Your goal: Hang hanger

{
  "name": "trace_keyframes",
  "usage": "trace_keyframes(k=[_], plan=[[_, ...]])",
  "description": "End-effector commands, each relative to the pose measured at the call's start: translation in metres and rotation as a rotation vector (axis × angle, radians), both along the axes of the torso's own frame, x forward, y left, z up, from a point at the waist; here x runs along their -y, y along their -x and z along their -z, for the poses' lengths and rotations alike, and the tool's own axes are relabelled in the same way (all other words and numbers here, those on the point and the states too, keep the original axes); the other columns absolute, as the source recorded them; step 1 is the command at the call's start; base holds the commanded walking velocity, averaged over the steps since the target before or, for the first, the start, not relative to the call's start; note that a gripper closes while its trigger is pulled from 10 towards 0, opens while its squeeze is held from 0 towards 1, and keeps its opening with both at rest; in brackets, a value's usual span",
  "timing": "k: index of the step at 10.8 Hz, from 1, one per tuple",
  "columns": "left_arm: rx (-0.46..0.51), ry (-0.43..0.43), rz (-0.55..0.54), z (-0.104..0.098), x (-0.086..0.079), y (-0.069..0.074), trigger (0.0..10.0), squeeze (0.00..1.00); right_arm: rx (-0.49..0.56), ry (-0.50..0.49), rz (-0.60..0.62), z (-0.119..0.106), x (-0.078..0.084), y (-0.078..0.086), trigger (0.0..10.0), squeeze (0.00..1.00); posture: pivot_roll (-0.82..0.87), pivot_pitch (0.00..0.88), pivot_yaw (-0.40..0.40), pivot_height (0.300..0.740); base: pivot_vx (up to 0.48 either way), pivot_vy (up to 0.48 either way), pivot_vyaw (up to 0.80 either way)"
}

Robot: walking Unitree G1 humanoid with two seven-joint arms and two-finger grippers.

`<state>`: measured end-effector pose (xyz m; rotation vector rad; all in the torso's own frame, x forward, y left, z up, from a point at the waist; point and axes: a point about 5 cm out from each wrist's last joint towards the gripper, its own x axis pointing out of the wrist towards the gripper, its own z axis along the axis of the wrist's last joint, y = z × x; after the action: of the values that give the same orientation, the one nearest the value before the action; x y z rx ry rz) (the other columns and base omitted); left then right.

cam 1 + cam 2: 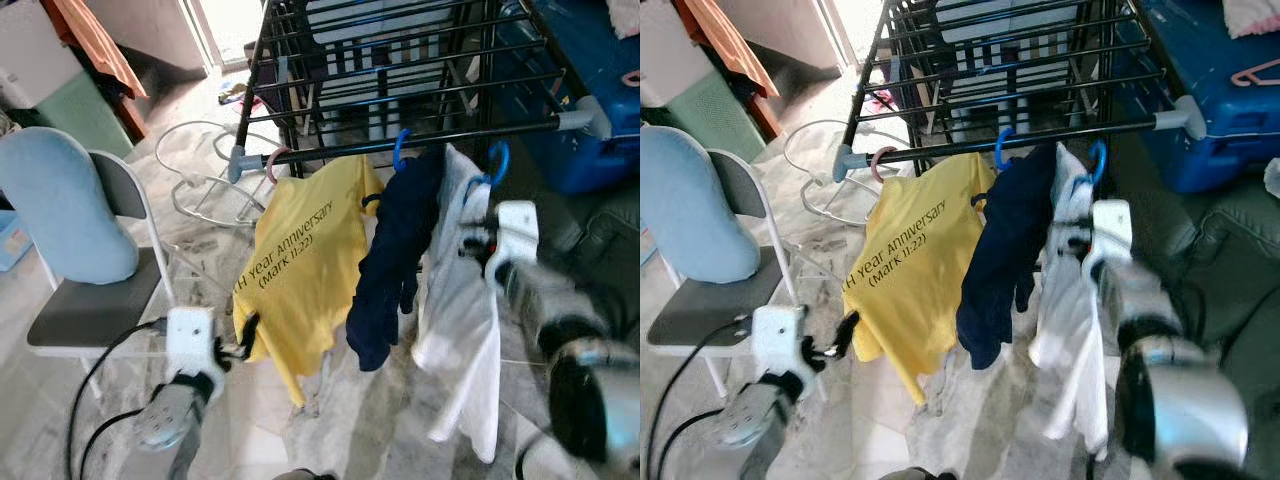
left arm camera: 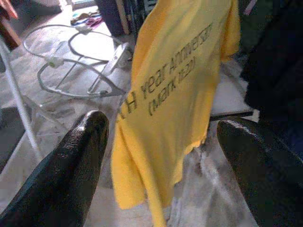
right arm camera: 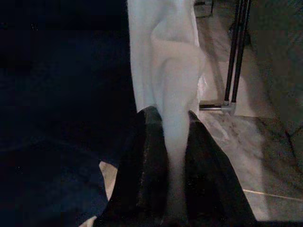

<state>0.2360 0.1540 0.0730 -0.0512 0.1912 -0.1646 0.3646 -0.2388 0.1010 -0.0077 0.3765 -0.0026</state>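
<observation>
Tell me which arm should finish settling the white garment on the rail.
Right. The right gripper is shut on the white garment, beside its blue hanger hook just below the rail. The left gripper hangs open, low by the yellow shirt.

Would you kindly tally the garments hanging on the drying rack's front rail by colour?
Yellow: 1, the yellow T-shirt
Navy: 1, the navy garment
White: 0, the white garment is not yet on the rail, pinched in the right claw
Total: 2
</observation>
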Motion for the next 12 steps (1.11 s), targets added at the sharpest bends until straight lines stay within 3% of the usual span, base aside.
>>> trace_keyframes(k=[1,5,8,12], plan=[[-0.01,-0.015,-0.041,0.003,-0.007,-0.001,10.0,0.0,0.062,-0.012,-0.01,-0.002,-0.007,0.0,10.0,0.0,-0.05,0.0,0.192,0.74,0.0,0.0,0.0],[0.01,-0.007,-0.085,0.009,-0.012,-0.014,10.0,0.0,0.123,0.023,-0.019,0.036,-0.02,0.047,10.0,0.0,-0.14,0.0,0.2,0.74,0.0,0.0,0.0],[0.013,0.013,-0.061,0.016,-0.001,-0.021,10.0,0.0,0.142,0.063,-0.085,0.03,-0.035,0.052,10.0,0.0,-0.17,0.0,0.195,0.74,0.0,-0.092,0.0],[0.013,0.014,-0.079,0.022,-0.001,-0.025,10.0,0.0,0.115,0.095,-0.19,0.017,-0.038,0.045,10.0,0.0,-0.18,0.0,0.189,0.74,0.0,-0.315,0.0]])
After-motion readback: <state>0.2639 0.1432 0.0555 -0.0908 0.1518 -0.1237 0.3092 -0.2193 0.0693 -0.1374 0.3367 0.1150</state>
